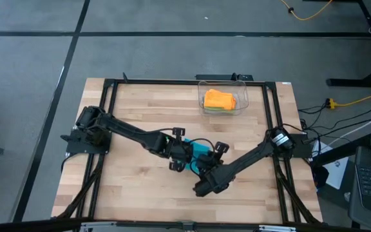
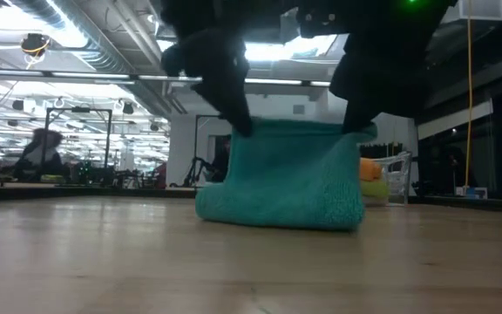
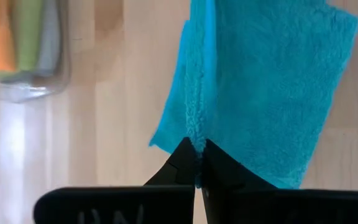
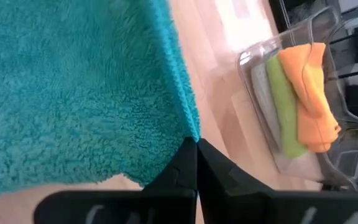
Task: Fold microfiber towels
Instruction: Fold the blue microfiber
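Observation:
The teal blue towel [image 2: 281, 179] hangs between my two grippers near the table's middle, its upper edge stretched from one to the other. Its lower part [image 2: 277, 218] rests on the wood. My left gripper [image 3: 197, 148], on the towel's left in the high view [image 1: 184, 154], is shut on the towel's upper left corner. My right gripper [image 4: 196, 144], on the towel's right in the high view [image 1: 212, 156], is shut on the upper right corner. Orange [image 1: 219, 98], lime green [image 4: 284, 106] and light grey [image 4: 263, 93] towels lie folded in the clear bin [image 1: 240, 106]. My left gripper pinches the towel's upper left corner [image 3: 196, 138] between its two fingers, coming slanting down from the table's left. The cloth hangs below the fingers with its lower part on the table. My right gripper pinches the upper right corner [image 4: 191, 130] between its two fingers, slanting down from the table's right. The towel's edge runs away from the fingertips and the cloth hangs below them onto the table.
The clear plastic bin stands at the table's far edge, just right of the middle, near the black frame rail [image 1: 172, 82]. Bare wood [image 1: 140, 187] lies in front of the towel and to its left.

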Controlling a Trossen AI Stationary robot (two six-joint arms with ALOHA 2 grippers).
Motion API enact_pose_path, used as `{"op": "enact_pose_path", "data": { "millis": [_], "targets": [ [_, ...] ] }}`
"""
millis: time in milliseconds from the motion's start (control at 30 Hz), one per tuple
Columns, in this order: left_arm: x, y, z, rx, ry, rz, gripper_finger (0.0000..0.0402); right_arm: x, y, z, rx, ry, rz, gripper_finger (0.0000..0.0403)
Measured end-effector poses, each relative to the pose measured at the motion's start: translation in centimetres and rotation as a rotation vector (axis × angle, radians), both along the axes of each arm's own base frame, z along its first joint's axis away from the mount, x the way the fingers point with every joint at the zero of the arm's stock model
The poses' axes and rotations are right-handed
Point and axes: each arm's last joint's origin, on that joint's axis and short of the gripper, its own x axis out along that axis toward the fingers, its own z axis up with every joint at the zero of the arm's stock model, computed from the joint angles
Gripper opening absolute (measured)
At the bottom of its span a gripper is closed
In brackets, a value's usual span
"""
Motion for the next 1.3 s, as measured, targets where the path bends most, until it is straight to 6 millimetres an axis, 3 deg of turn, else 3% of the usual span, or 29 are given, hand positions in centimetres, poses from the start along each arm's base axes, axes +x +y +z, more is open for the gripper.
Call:
{"op": "enact_pose_path", "data": {
  "millis": [167,300,533,933,1167,1300],
  "targets": [
    [-0.4,0.2,-2.0,0.021,0.008,0.014,0.0,0.4,0.0,-0.1,0.01,-0.019,0.017,0.0],
    [-0.3,0.5,-2.0,0.029,0.006,0.024,0.0,0.8,-0.9,-0.3,0.007,-0.001,0.011,0.0],
    [-0.1,1.4,-2.0,0.033,-0.004,0.049,0.0,0.6,-2.5,-2.4,-0.015,0.017,-0.03,0.0005],
    [0.0,2.4,-2.1,-0.003,0.021,0.061,0.0069,0.4,-2.4,-2.7,0.041,0.057,-0.05,0.0112],
    [-0.1,2.4,-1.2,0.041,-0.015,0.039,0.0085,-0.2,-2.4,-0.7,0.045,0.082,-0.138,0.0135],
    [-1.3,2.1,0.6,0.048,-0.03,0.059,0.0086,-0.8,-1.8,0.9,0.026,0.093,-0.179,0.0135]
  ]
}}
